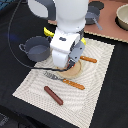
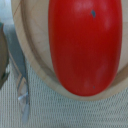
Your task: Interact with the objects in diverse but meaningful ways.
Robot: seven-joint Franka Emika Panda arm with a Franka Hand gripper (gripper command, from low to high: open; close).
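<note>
Basically, black table (image 1: 112, 100) with a pale striped mat (image 1: 95, 85) laid across the middle. The white robot arm (image 1: 67, 30) fills the centre of the exterior view, reaching down over the mat.

Grey two-handled pot (image 1: 36, 48) sits at the mat's edge on the exterior view's left, just beside the arm. A grey saucepan (image 1: 93, 15) is partly visible behind the arm, near the far edge, on a tan board (image 1: 112, 27). A beige bowl (image 1: 122, 17) sits at the exterior view's right corner, cut off by the frame.

A round wooden plate (image 1: 75, 70) lies on the mat directly below the wrist, mostly hidden by it. The wrist view shows the plate rim (image 2: 37, 65) and a red tomato (image 2: 85, 45) lying in it, filling most of that picture.

Brown sausage (image 1: 53, 95) lies on the mat nearer the front, well apart from the plate. A fork with an orange handle (image 1: 65, 81) lies on the mat between the plate and the sausage; a knife's blade shows in the wrist view beside the plate. That knife, also orange-handled, lies just beside the plate on the exterior view's right. A bit of yellow banana (image 1: 47, 32) pokes out behind the arm.

Gripper (image 1: 70, 66): hovers right above the tomato; fingers hidden in both views, so cannot tell how far apart they are or whether anything is gripped.
</note>
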